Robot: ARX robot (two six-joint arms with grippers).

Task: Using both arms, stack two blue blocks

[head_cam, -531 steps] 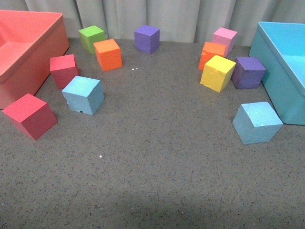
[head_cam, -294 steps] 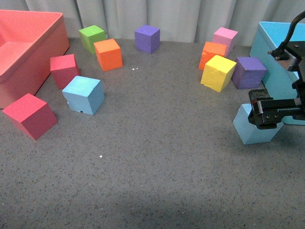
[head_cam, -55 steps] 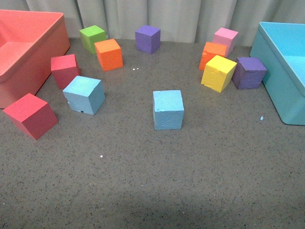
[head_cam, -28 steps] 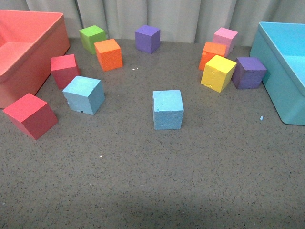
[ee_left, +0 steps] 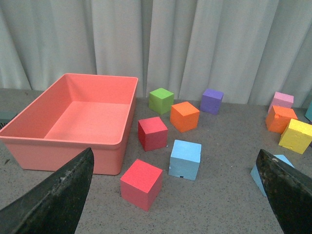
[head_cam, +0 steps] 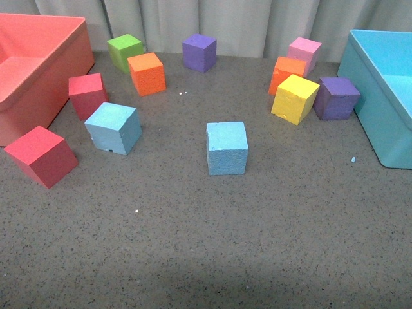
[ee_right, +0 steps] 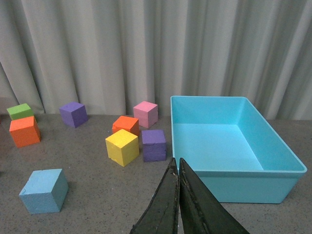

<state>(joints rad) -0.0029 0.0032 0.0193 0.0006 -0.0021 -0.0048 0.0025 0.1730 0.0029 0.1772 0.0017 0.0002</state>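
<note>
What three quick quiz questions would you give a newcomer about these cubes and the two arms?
1. True or false: the centre blue block sits on top of the left blue block.
2. Which cube stands between the yellow cube and the turquoise bin? A a green cube, B the purple cube, C a red cube.
3. Going by the wrist views, which has its jaws closed together: the left gripper or the right gripper?

Key
1. False: both rest apart on the table.
2. B.
3. The right; the left one's jaws stand wide apart.
</note>
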